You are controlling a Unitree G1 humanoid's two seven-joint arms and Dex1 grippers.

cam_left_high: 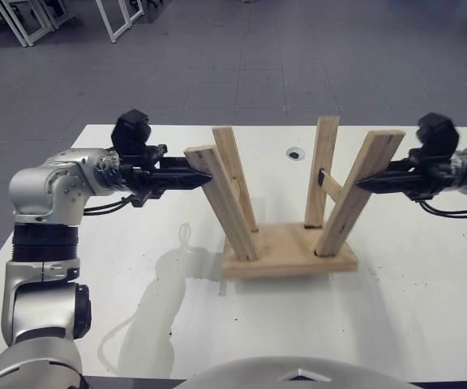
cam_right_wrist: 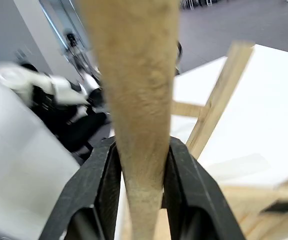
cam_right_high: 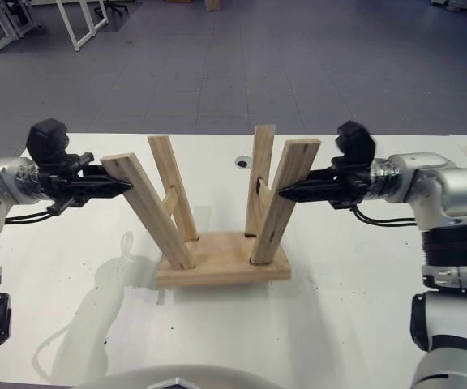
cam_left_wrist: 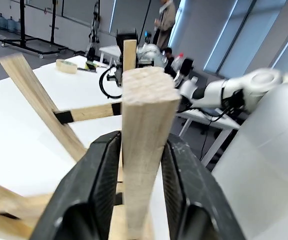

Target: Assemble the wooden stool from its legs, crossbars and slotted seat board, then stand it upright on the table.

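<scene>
My left gripper (cam_left_high: 200, 177) pinches the left leg (cam_left_high: 224, 207) near its top, my right gripper (cam_left_high: 362, 184) the right leg (cam_left_high: 352, 197), with the seat board (cam_left_high: 289, 256) lying below, between them.

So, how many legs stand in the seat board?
4: left front leg in the left gripper, left back leg behind it; right front leg in the right gripper, right back leg behind it. None hidden.

We find the seat board (cam_left_high: 289, 253) just above the table (cam_left_high: 428, 308), with four legs standing up from it. Our left gripper (cam_left_high: 204, 177) clamps the front left leg (cam_left_high: 224, 203) near its top, and our right gripper (cam_left_high: 362, 185) clamps the front right leg (cam_left_high: 355, 190). The back left leg (cam_left_high: 235, 178) and back right leg (cam_left_high: 323, 166) stand behind, between them.
</scene>
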